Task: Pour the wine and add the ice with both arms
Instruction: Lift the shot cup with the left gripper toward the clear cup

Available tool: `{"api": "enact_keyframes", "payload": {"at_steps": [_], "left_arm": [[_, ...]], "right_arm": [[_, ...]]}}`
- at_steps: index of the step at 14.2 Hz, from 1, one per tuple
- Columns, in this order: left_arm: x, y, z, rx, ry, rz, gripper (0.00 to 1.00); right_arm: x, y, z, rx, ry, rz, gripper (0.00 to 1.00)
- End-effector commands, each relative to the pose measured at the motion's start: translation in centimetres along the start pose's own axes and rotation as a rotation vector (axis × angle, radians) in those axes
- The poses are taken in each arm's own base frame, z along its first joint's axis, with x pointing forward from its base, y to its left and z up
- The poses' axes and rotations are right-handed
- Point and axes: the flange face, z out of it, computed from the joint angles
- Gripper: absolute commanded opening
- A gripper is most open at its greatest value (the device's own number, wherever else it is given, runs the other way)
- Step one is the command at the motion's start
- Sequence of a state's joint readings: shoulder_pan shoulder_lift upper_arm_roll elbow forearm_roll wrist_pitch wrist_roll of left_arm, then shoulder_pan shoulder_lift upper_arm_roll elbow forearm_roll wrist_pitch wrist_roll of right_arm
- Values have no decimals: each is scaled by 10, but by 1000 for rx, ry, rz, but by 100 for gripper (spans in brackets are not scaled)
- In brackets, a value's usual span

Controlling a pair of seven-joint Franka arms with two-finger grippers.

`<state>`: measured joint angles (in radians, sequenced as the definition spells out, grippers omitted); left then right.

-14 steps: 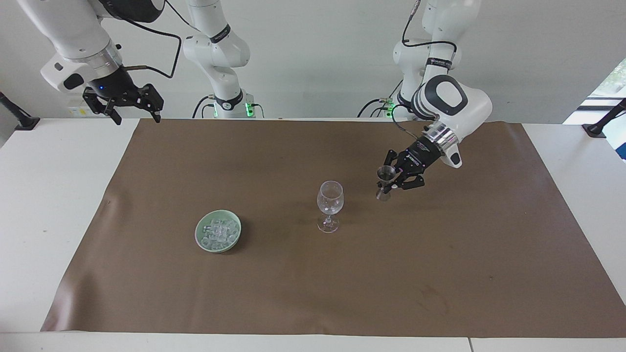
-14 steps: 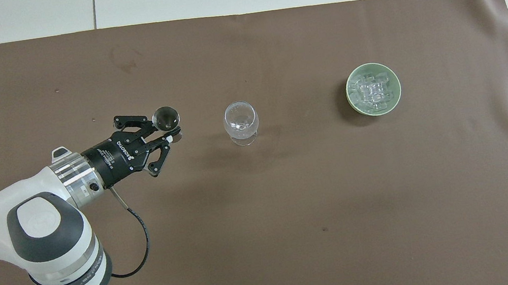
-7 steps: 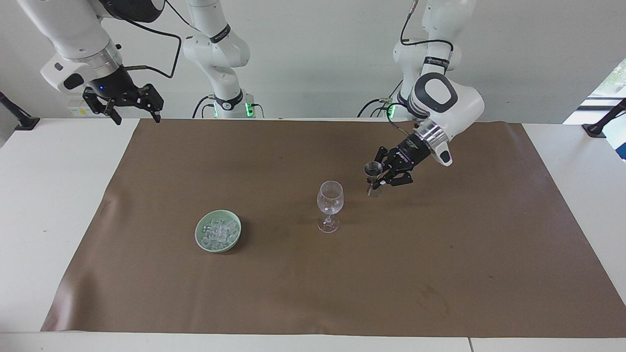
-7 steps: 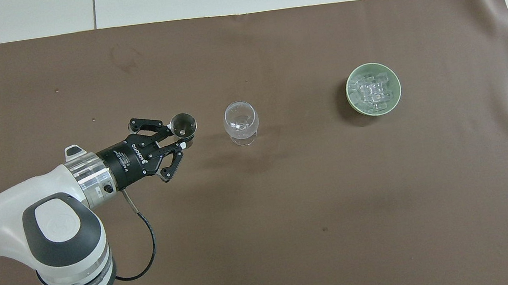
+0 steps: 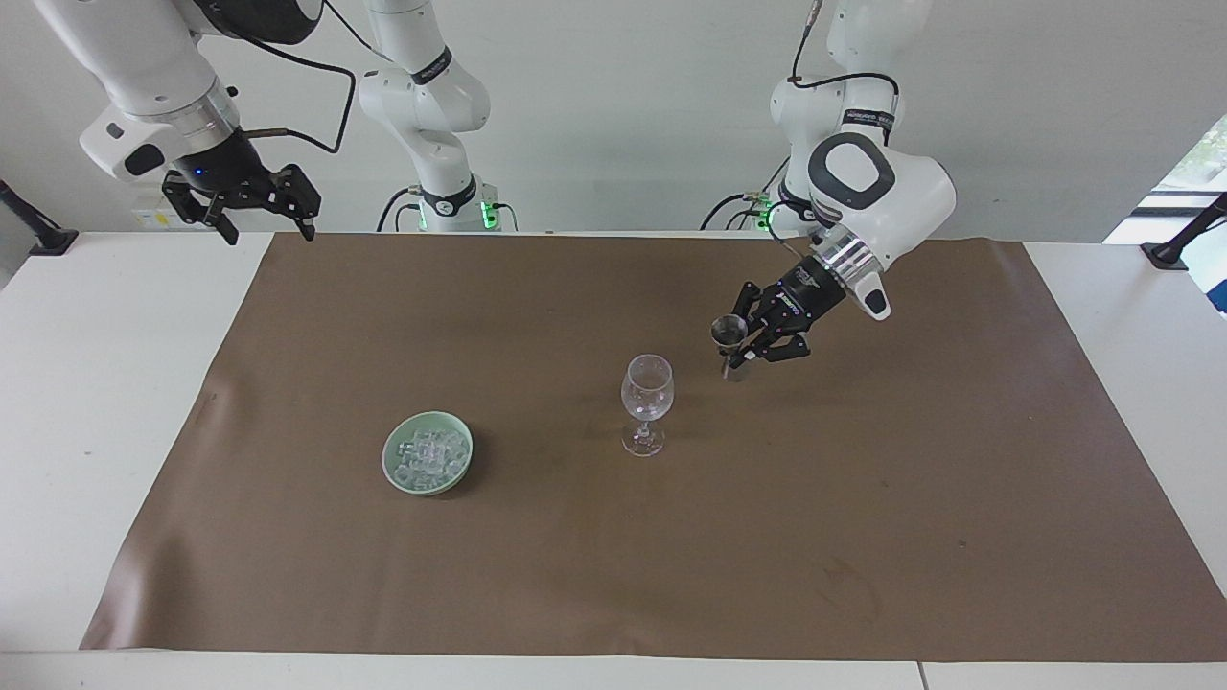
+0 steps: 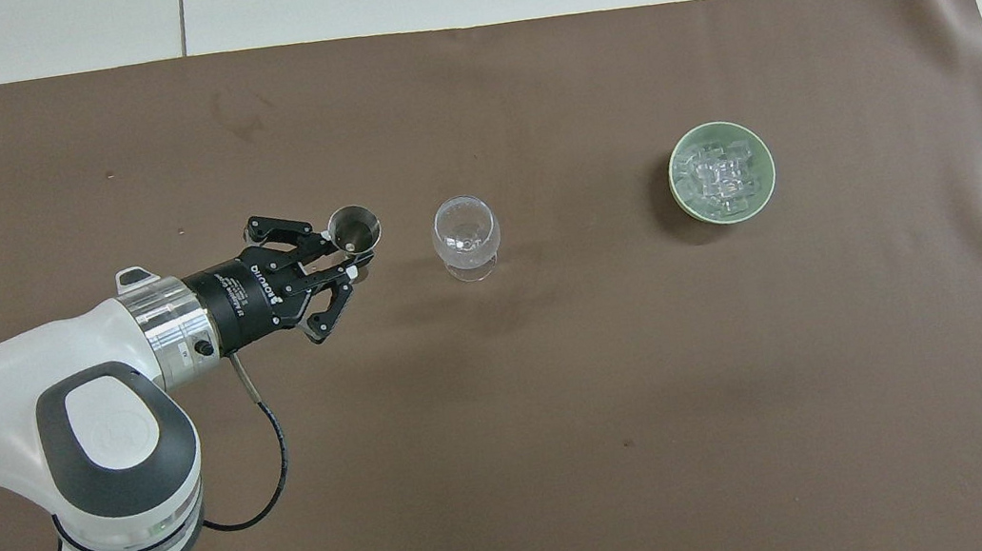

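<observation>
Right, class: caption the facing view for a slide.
Left gripper holds a metal jigger beside the wine glass.

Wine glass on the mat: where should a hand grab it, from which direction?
Probably the stem, approached level from the side. The wine glass stands upright; its rounded clear bowl is wide and likely slippery, while the thin stem sits exposed above the foot, with bare brown mat around it.

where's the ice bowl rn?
The green bowl of ice sits on the brown mat, beside the wine glass toward the right arm's end of the table, with neither gripper near it.
</observation>
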<state>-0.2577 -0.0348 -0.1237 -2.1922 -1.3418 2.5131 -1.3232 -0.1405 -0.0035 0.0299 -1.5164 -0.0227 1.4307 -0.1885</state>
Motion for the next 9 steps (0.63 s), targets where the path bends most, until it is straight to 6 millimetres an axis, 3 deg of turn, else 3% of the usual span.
{"api": "enact_keyframes", "payload": {"at_steps": [1,9], "left_arm": [[-10,1,0,-13,6,-28,0],[-29,8,27,10,99,-4,0]], "right_arm": [[-4,-2,0,12,5,-4,100],[-4,-2,0,12,5,-4,100]]}}
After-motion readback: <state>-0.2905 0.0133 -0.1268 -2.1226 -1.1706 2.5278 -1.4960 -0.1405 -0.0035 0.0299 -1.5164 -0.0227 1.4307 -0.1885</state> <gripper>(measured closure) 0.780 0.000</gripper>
